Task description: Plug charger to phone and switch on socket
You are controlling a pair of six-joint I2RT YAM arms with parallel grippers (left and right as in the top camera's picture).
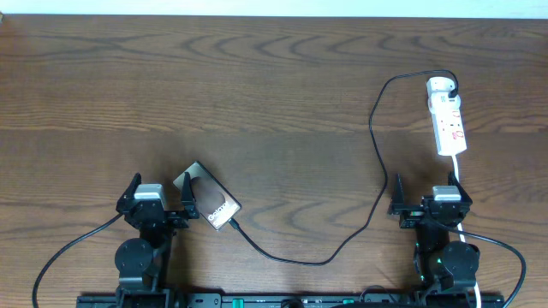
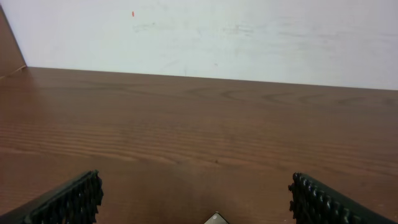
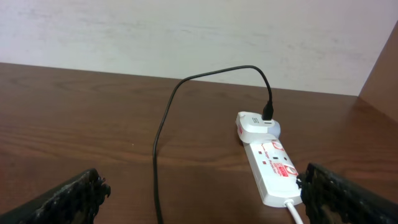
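Two pincers, left (image 1: pixel 159 195) and right (image 1: pixel 431 202), gape released; brace the phone (image 1: pixel 210 203), then push the charger (image 1: pixel 300 260) tip in straight.

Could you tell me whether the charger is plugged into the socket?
Plugged in: the charger runs into a white adapter seated at the far end of the socket.

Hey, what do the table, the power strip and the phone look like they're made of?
Table: wood or wood-look laminate, dark brown with visible grain, low sheen. Power strip: smooth white moulded plastic by the look, red printed markings. Phone: silver-grey face with a brown patch, metal, glass or plastic; the overhead view cannot settle it.
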